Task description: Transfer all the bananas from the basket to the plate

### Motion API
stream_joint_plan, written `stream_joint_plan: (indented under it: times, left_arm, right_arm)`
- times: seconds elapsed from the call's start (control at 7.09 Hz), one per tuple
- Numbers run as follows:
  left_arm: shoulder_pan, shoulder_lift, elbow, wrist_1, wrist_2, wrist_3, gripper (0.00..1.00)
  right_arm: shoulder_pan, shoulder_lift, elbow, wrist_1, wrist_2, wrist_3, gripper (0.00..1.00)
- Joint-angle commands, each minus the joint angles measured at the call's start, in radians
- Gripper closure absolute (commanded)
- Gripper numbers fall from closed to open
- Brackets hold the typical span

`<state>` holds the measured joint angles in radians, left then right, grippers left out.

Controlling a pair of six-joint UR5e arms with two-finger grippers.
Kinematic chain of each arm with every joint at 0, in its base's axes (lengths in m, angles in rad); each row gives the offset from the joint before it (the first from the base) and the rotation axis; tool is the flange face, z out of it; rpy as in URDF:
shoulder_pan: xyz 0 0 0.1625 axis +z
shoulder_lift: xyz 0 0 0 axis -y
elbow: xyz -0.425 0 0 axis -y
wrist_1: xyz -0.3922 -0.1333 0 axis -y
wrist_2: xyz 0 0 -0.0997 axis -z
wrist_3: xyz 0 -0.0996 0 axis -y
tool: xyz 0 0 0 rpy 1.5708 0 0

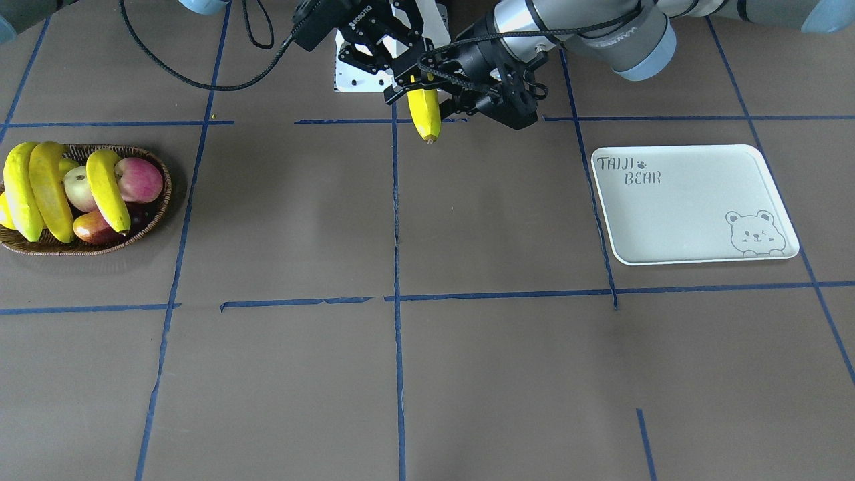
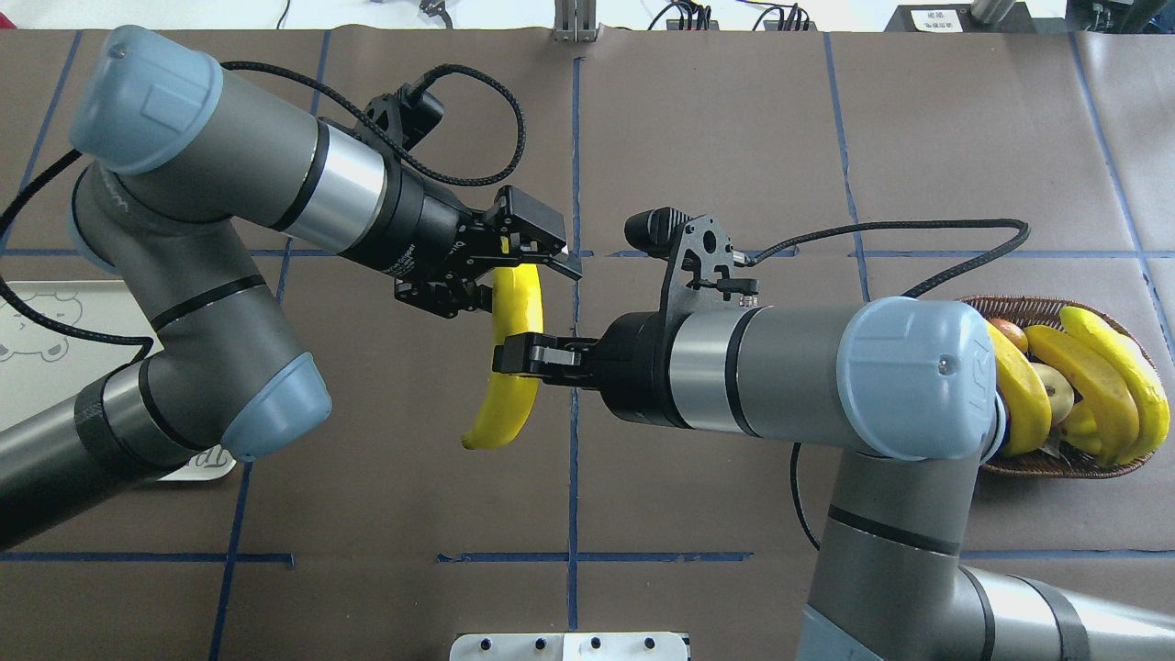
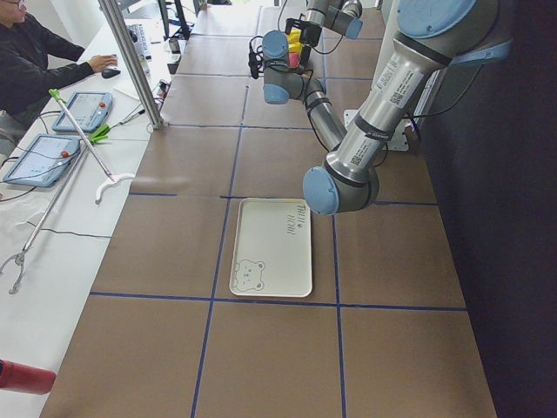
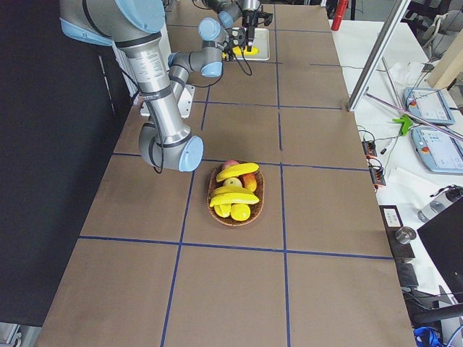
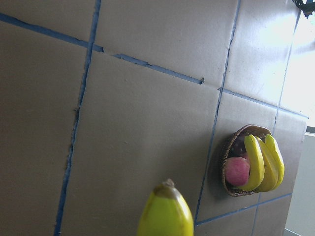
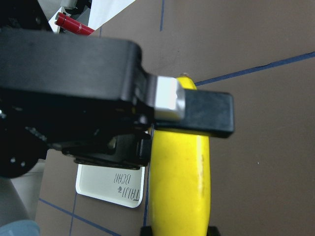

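One banana (image 2: pixel 514 395) hangs in mid-air over the table's middle, also seen in the front view (image 1: pixel 425 113) and the right wrist view (image 6: pixel 179 182). My right gripper (image 2: pixel 519 353) is shut on its middle. My left gripper (image 2: pixel 525 271) is open at its upper end. Three more bananas (image 1: pixel 50 190) lie across the wicker basket (image 1: pixel 87 250) on my right side. The grey-white plate (image 1: pixel 695 207) lies bare on my left side.
Red and pale apples (image 1: pixel 137 179) lie in the basket under the bananas. A white mounting plate (image 1: pixel 354 73) sits at my base. Blue tape lines cross the brown table. Operators' desks with tablets (image 3: pixel 78 109) stand beyond the far edge.
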<state>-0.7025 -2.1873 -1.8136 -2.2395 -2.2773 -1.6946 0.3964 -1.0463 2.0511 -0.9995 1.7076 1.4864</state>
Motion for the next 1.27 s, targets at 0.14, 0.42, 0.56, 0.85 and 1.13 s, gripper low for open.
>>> stream_joint_plan:
  times: [0.14, 0.42, 0.56, 0.85, 1.13]
  left_arm:
    - [-0.003, 0.014, -0.001, 0.001, 0.007, 0.003, 1.0]
    - [-0.02, 0.012, -0.001, 0.003, 0.005, -0.005, 1.0]
    - [-0.026, 0.012, -0.001, 0.005, 0.005, -0.005, 1.0]
    - [-0.096, 0.033, -0.001, 0.062, -0.014, 0.0, 1.0]
    - [-0.225, 0.168, 0.0, 0.155, -0.073, 0.103, 1.0]
  right_arm:
    - [0.001, 0.0, 0.015, 0.001, 0.003, 0.008, 0.54]
    - [0.002, 0.0, 0.02, -0.001, 0.004, 0.006, 0.0]
    - [0.002, -0.001, 0.02, -0.001, 0.003, -0.003, 0.01]
    - [0.004, -0.001, 0.021, -0.004, 0.001, 0.0, 0.01]
    - [0.027, -0.006, 0.033, -0.014, 0.004, 0.0, 0.01]
